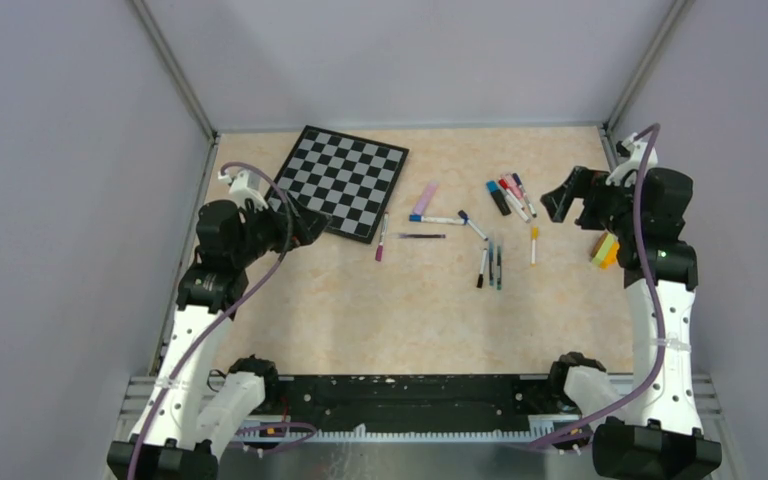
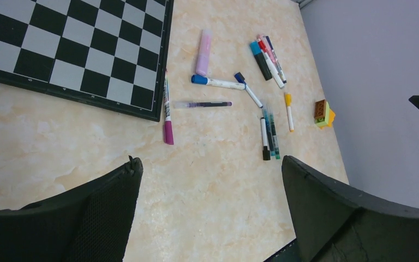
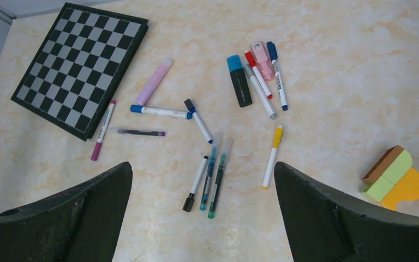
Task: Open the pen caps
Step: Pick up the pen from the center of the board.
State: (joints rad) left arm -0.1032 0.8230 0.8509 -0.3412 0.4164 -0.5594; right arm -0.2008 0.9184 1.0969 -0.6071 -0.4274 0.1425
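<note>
Several capped pens (image 1: 460, 225) lie scattered on the beige table, between my two arms. In the right wrist view a white pen with a black cap (image 3: 188, 203) lies beside two teal pens (image 3: 214, 177). A yellow-capped pen (image 3: 273, 155) lies to their right and a blue-capped one (image 3: 161, 112) above them. A bunch with red, blue and pink caps (image 3: 259, 76) lies farther back. A magenta-capped pen (image 2: 167, 117) rests against the chessboard's edge. My left gripper (image 2: 211, 161) and right gripper (image 3: 203, 165) both hover open above the table, holding nothing.
A black-and-white chessboard (image 1: 345, 180) lies at the back left, close to my left gripper (image 1: 310, 225). A yellow-orange and green block (image 1: 605, 250) sits by the right wall, just under my right arm. Grey walls close in the table on both sides.
</note>
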